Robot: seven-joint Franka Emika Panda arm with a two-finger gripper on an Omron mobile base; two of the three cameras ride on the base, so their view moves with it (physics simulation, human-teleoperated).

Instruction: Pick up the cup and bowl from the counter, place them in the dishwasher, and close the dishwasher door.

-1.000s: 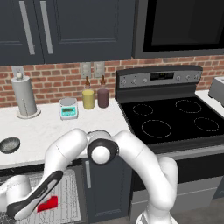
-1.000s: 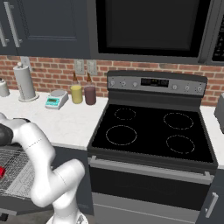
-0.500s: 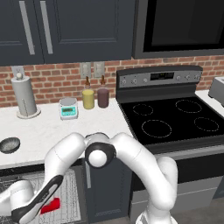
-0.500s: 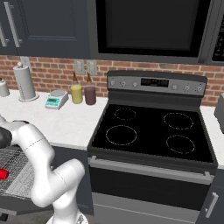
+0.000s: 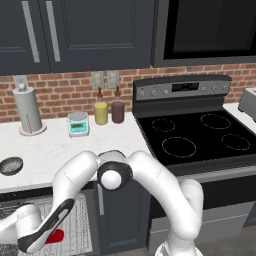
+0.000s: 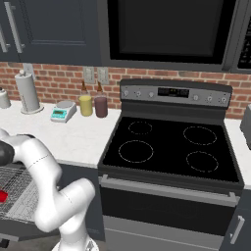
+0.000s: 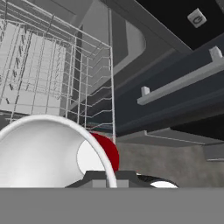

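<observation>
cup (image 7: 65, 153) gripped by hand (image 7: 107, 177), over rack (image 7: 52, 78)

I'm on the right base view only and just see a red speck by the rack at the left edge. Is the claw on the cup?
Observer: It looks so. In the hand view the claw is shut on the white rim of the cup.
Operator: How is the cup turned?
Observer: Its open mouth faces the hand camera, with the wire rack right behind it.
Operator: Where's the bowl?
Observer: In the left base view the bowl sits on the counter, near the picture's left edge.
</observation>
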